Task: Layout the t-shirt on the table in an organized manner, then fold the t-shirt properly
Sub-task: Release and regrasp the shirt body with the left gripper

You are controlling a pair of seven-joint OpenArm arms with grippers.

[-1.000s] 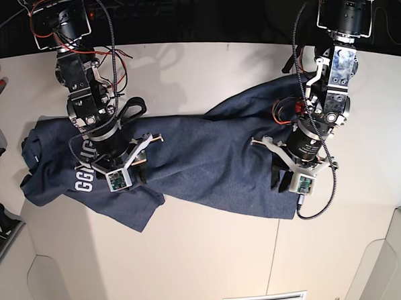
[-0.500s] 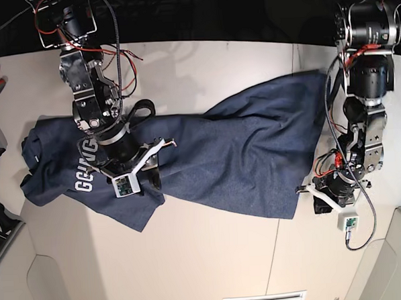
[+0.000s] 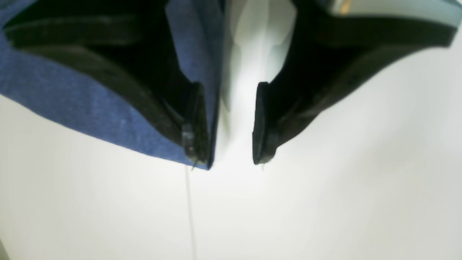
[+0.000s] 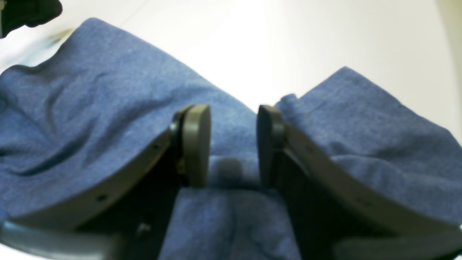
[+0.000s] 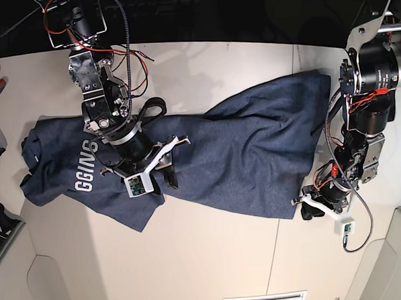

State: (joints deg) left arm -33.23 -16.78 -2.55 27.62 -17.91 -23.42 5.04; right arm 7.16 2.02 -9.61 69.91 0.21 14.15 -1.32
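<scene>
Left gripper (image 3: 231,139): jaws apart, empty, at t-shirt (image 5: 241,154) hem corner | Right gripper (image 4: 232,144): jaws parted over bunched cloth, empty | T-shirt: rumpled across table (image 5: 213,257) | Risk: right jaws snag a fold, drag shirt askew; released corner may slacken.

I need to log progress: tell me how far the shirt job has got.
Done: the t-shirt lies stretched lengthwise across the table, though rumpled. In hand: the right gripper hovers open and empty above the shirt, while the left gripper stands open at the shirt's corner, bare table between its jaws. Left: smoothing the wrinkles and twisted sleeve end, then every fold.
</scene>
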